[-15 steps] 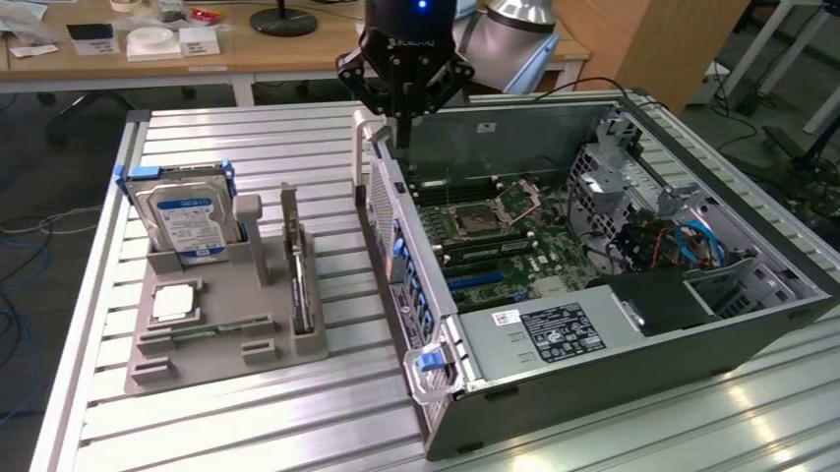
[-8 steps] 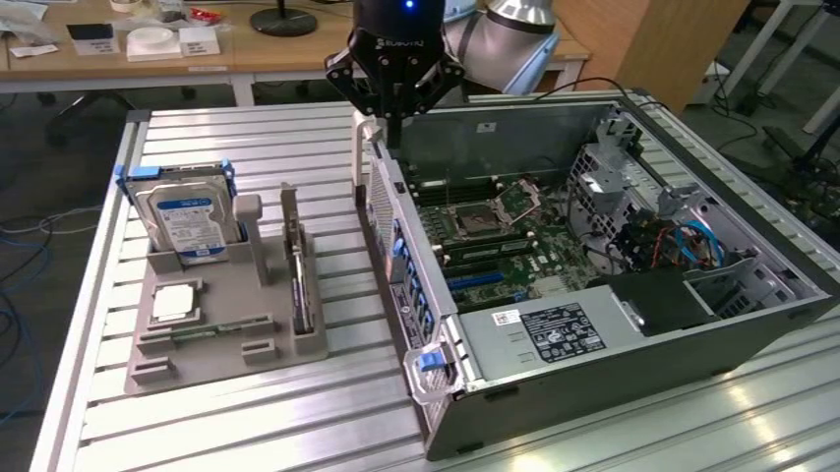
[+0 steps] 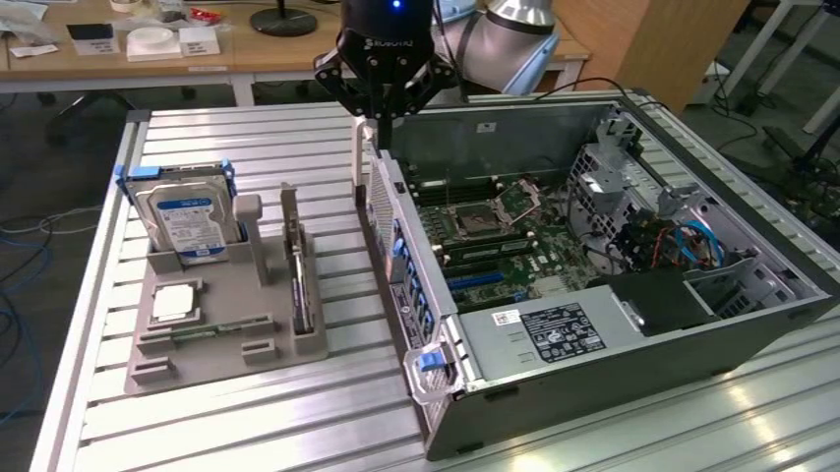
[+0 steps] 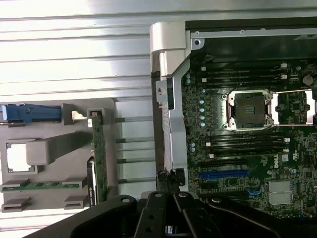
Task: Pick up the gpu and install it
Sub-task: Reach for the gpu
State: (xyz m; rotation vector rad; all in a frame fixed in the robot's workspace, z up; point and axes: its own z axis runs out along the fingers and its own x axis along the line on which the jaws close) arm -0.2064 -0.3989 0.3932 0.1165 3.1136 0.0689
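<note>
The gpu (image 3: 301, 280) stands on its long edge in a slot of the grey holder tray (image 3: 210, 369), its metal bracket end rising at the far side. In the wrist view the gpu (image 4: 99, 158) appears edge-on as a thin green-brown strip. My black gripper (image 3: 377, 124) hangs above the far corner of the open computer case (image 3: 552, 393), to the exterior view's right of the holder and well apart from the card. Its fingers converge, shut on nothing. The gripper's linkage (image 4: 167, 198) sits over the case wall beside the motherboard (image 4: 247, 148).
The tray also holds a blue-labelled hard drive (image 3: 188, 218), a processor chip (image 3: 175, 303) and a green memory stick (image 3: 208, 330). Inside the case are the CPU socket (image 4: 247, 109), a blue expansion slot (image 4: 223, 174), a power supply (image 3: 558, 329) and cables (image 3: 683, 241). A wooden desk (image 3: 157, 59) stands behind.
</note>
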